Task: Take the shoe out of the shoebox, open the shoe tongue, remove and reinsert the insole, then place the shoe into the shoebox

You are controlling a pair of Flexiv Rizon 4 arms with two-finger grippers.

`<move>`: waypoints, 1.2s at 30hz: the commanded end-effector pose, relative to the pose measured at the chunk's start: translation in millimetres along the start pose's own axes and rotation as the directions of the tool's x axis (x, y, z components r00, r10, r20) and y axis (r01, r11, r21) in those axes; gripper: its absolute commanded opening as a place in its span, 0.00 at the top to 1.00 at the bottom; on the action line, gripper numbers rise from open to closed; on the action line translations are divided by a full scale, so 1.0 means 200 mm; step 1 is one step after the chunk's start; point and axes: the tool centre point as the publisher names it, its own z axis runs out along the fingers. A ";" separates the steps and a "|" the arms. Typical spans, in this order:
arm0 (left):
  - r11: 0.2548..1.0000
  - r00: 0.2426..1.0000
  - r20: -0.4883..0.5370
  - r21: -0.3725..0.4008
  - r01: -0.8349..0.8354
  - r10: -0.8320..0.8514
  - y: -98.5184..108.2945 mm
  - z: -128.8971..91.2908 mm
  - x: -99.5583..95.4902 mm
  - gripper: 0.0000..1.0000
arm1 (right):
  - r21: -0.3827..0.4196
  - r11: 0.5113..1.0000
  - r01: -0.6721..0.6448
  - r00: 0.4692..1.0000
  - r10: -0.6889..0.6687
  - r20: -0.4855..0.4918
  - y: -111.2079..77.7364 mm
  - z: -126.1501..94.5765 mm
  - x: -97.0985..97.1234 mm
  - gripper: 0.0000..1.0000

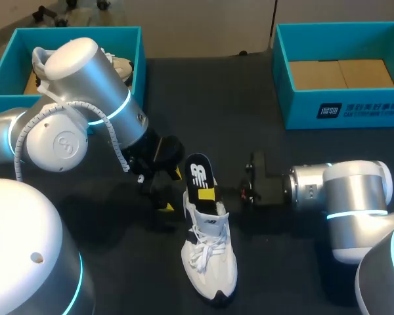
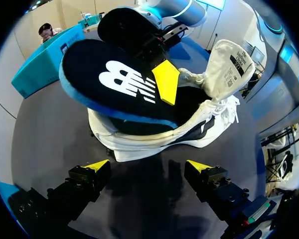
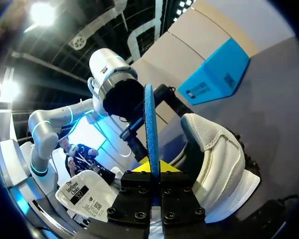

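Right gripper (image 3: 153, 168) on insole (image 3: 149, 114), forepart hidden

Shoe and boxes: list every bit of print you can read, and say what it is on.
insole: a large white logo mark, no word.
tongue label: "The … Choice" and "327"; the rest is too small to read with certainty.
right shoebox: white print on its front wall, too small to read.

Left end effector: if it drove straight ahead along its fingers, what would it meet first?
Most likely the side of the white shoe, directly ahead of the open left end effector. The insole, held by the right end effector, sits higher, probably above that line.
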 end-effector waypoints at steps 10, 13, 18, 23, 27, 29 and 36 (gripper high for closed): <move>1.000 1.000 0.002 -0.003 0.000 0.000 0.00 0.00 0.00 0.00 | -0.014 1.000 0.024 1.000 -0.024 -0.011 0.01 0.01 0.02 0.75; 1.000 1.000 0.002 -0.003 0.000 0.000 0.00 0.00 0.00 0.00 | -0.018 0.999 0.038 0.999 -0.039 -0.013 0.03 0.01 0.03 0.67; 1.000 1.000 0.002 -0.003 0.000 0.000 0.00 0.00 0.00 0.00 | -0.037 0.997 0.074 0.997 -0.075 -0.012 0.07 0.01 0.05 0.66; 1.000 1.000 0.002 -0.003 0.000 0.000 0.00 0.00 0.00 0.00 | -0.051 0.993 0.102 0.995 -0.103 -0.008 0.13 0.01 0.07 0.69; 1.000 1.000 0.002 -0.003 0.000 0.000 0.00 0.00 0.00 0.00 | -0.070 0.990 0.119 0.993 -0.120 -0.003 0.16 0.01 0.07 0.72; 1.000 1.000 0.002 -0.003 0.000 0.000 0.00 0.00 0.00 0.00 | -0.079 0.989 0.122 0.992 -0.123 -0.003 0.18 0.01 0.07 0.76; 1.000 1.000 0.002 -0.003 0.000 0.000 0.00 0.00 0.00 0.00 | -0.098 0.988 0.116 0.993 -0.117 -0.006 0.20 0.01 0.04 1.00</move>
